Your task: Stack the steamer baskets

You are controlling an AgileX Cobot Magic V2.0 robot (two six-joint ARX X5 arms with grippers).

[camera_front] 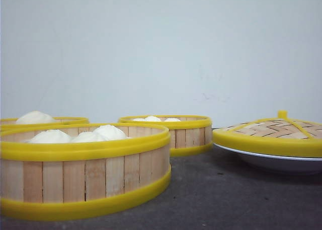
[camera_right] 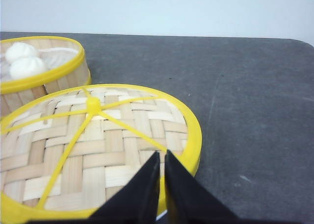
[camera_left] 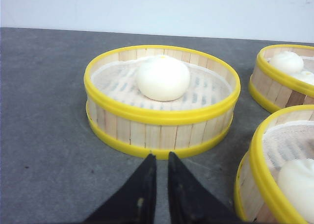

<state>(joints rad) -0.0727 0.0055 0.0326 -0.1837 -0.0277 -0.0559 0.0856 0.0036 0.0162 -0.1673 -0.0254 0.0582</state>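
Three steamer baskets (camera_front: 85,174) – pale slat walls, yellow rims, white buns (camera_front: 80,134) inside – both hands (camera_left: 158,158) (camera_right: 162,155) narrow, empty.

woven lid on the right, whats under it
The woven lid rests on a shallow white plate, whose rim and underside show below the lid's yellow edge. Whether anything lies on the plate beneath the lid cannot be seen; the lid covers it.

A plain, pale grey-white wall (camera_front: 161,49) fills the background in the front view, bare apart from a few faint scuffs right of centre. Below it lies a dark grey, slightly speckled matte tabletop (camera_front: 216,200), its far edge meeting the wall. The light is soft and even, with mild shadows
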